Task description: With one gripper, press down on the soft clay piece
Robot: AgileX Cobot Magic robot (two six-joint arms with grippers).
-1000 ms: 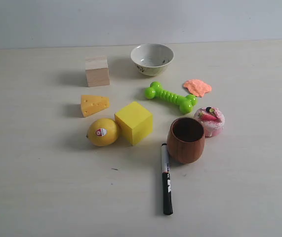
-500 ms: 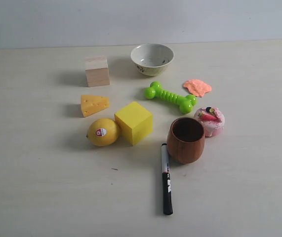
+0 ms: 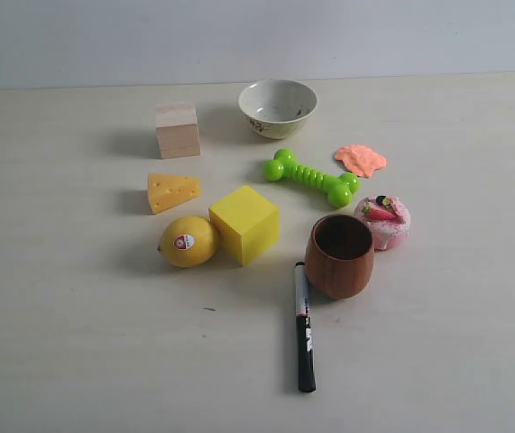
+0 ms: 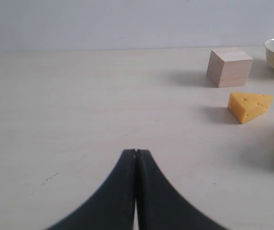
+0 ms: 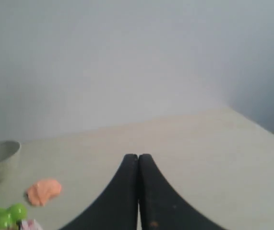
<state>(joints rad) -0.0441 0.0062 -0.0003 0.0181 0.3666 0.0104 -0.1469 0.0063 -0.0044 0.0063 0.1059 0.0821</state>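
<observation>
Right gripper (image 5: 137, 155): fingers pressed together, empty, nothing under the tips but bare table. Left gripper (image 4: 136, 151): same, closed and empty, well left of the cheese wedge (image 4: 249, 106).

Near to far on the table: marker (image 3: 304, 327), wooden cup (image 3: 340, 255), cupcake toy (image 3: 383, 221), green bone (image 3: 312, 178), then the soft clay piece (image 3: 361, 160). It's lying flat just beyond the bone's fat end, with the bowl (image 3: 278, 107) further back.

Clay looks thin, soft, probably tacky. No grasp needed: I'd push straight down on its middle with closed tips. It may stick on lift-off. My right arm looks closer.
</observation>
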